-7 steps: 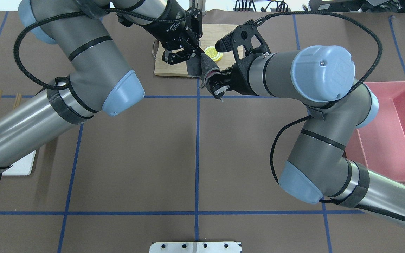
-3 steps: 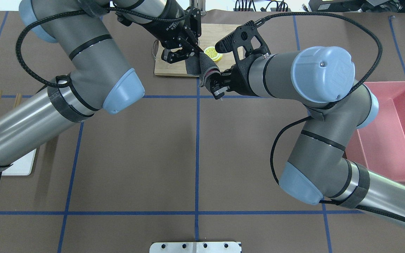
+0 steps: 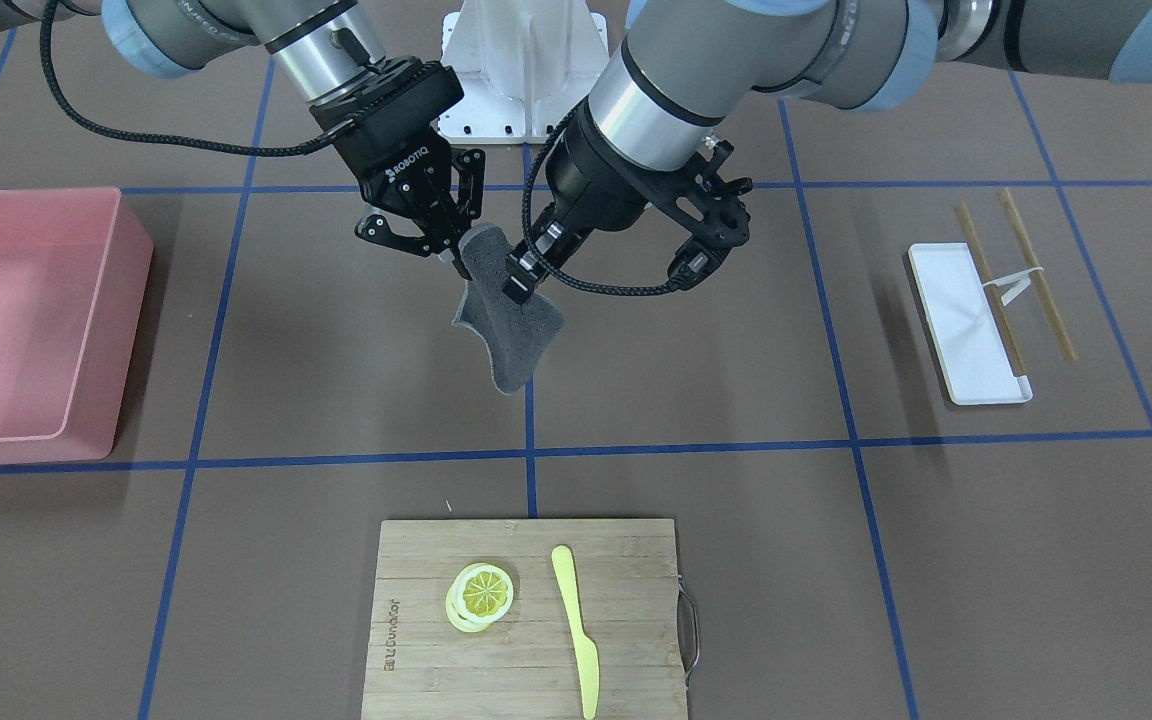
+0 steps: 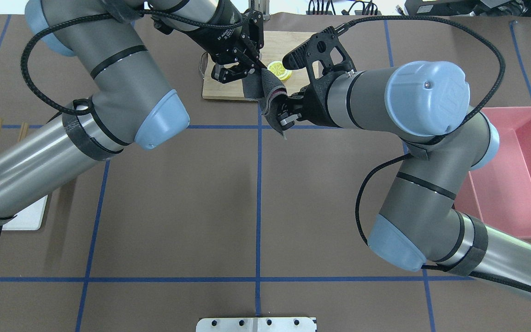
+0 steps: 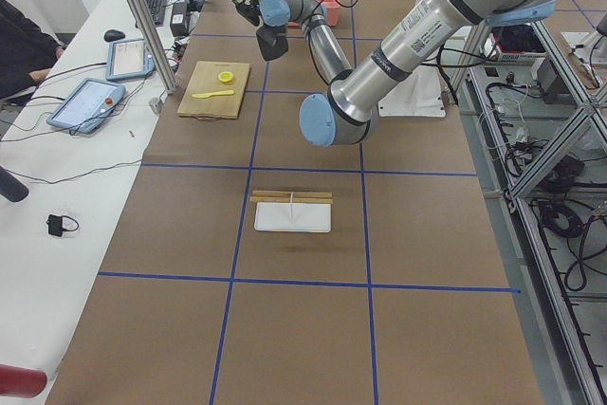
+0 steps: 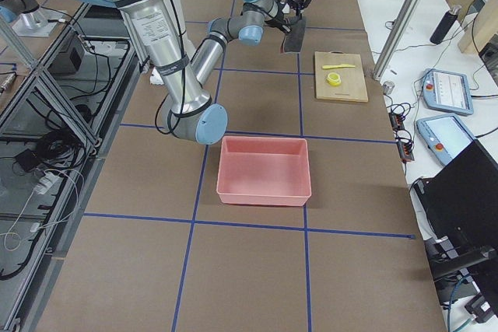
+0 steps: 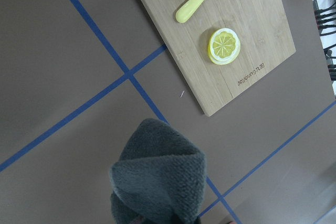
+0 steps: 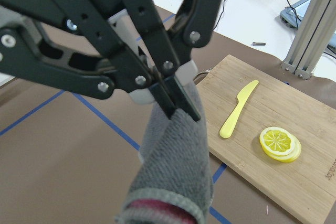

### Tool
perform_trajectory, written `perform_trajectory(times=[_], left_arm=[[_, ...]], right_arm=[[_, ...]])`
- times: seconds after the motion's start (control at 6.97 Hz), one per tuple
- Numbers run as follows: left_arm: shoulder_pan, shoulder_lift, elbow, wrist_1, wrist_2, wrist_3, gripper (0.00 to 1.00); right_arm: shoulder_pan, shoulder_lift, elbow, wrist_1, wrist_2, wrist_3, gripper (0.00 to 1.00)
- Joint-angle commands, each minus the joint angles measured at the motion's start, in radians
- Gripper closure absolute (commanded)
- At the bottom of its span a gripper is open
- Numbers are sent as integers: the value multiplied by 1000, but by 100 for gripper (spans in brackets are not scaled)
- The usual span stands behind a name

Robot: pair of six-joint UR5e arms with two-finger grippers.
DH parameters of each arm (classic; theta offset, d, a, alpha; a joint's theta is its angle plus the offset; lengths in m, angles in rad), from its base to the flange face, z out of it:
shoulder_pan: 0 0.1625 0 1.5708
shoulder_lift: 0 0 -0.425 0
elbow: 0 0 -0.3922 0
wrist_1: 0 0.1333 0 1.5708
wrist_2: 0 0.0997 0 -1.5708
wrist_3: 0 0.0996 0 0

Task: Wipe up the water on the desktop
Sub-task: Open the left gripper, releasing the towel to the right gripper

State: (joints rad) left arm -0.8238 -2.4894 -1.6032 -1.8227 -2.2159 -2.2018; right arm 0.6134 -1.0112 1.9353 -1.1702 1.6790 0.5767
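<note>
A dark grey cloth (image 3: 506, 330) hangs in the air over the brown desktop (image 3: 336, 360), between the robot and the cutting board. My left gripper (image 3: 519, 283) points down and is shut on the cloth's upper fold; the right wrist view shows its fingertips (image 8: 178, 106) pinched on it. My right gripper (image 3: 459, 262) comes in from the robot's right side. It is shut on the cloth's other top edge, by a red hem (image 8: 157, 208). Overhead, the cloth (image 4: 268, 92) sits between both grippers. I see no water patch on the desktop.
A bamboo cutting board (image 3: 626, 620) with a lemon slice (image 3: 481, 592) and a yellow knife (image 3: 576, 620) lies on the table's far side from the robot. A pink bin (image 3: 131, 330) stands on the robot's right. A white tray (image 3: 936, 290) and chopsticks (image 3: 1036, 275) lie on its left.
My right gripper has closed on the cloth. The cloth's lower tail now hangs down past its fingers. My left gripper has hardly moved.
</note>
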Motion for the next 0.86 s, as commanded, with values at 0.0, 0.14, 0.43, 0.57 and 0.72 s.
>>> perform_trajectory(times=[0.0,0.14,0.43,0.57,0.72], left_arm=[[0,4,-4,-1,19,11,3],[0,6,-6,-1,30,11,2],[0,9,-6,-1,31,11,2],[-6,27,-15,-1,33,17,2],[-30,71,-55,-1,32,131,2]], right_arm=[[-1,-1,2,0,1,0,100],[-1,-1,2,-2,1,0,100],[0,-1,2,-15,-1,0,100],[5,-3,2,-19,1,0,100],[14,-6,22,-73,2,0,100]])
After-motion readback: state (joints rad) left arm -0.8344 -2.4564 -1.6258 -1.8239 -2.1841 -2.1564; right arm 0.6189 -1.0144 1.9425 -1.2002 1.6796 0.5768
